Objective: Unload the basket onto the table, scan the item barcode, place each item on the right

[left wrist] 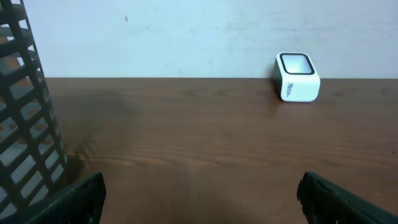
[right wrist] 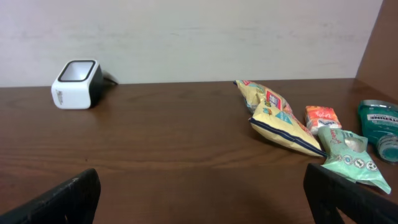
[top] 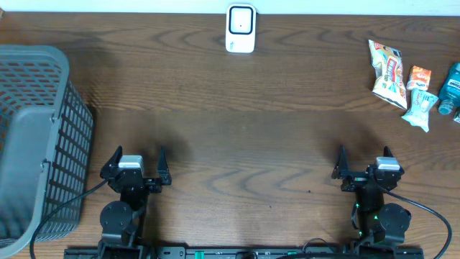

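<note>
A white barcode scanner [top: 240, 29] with a dark window stands at the table's far middle edge; the same scanner [left wrist: 297, 77] [right wrist: 76, 84] shows in both wrist views. At the far right lie the items: a yellow snack bag [top: 389, 72] [right wrist: 278, 119], a small orange packet [top: 419, 77] [right wrist: 322, 117], a pale green pouch [top: 420, 109] [right wrist: 348, 157] and a teal bottle [top: 451, 88] [right wrist: 380, 128]. My left gripper [top: 135, 160] [left wrist: 201, 199] is open near the front left. My right gripper [top: 366, 160] [right wrist: 202, 198] is open near the front right. Neither holds anything.
A grey mesh basket [top: 36, 137] [left wrist: 25, 124] stands at the left edge, close beside my left gripper. A pale wall runs behind the dark wooden table [top: 237, 129].
</note>
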Controlling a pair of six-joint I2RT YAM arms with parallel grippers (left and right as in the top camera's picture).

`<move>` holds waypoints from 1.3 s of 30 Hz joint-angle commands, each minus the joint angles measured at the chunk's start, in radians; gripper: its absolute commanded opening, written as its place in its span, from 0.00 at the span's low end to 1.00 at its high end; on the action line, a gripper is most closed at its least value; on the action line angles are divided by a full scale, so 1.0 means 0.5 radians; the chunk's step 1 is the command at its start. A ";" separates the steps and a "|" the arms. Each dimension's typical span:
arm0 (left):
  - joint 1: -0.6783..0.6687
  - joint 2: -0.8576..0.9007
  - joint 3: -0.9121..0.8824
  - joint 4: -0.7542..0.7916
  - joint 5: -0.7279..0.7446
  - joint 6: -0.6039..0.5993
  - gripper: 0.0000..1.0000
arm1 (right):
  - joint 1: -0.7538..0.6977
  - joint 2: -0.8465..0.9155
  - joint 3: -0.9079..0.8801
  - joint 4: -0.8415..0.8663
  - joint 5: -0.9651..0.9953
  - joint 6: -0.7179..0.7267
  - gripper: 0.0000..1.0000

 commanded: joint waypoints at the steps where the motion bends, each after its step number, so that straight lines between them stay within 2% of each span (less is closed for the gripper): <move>1: 0.011 -0.019 -0.066 -0.035 0.027 0.027 0.98 | -0.012 -0.011 -0.002 -0.007 -0.011 0.018 0.99; 7: 0.017 -0.019 -0.066 -0.035 0.027 0.027 0.98 | -0.012 -0.011 -0.002 -0.008 -0.011 0.018 0.99; 15: 0.153 -0.019 -0.066 -0.035 0.027 0.027 0.98 | -0.012 -0.011 -0.002 -0.008 -0.011 0.018 0.99; 39: 0.155 -0.014 -0.066 -0.035 0.027 0.027 0.98 | -0.012 -0.011 -0.002 -0.008 -0.011 0.018 0.99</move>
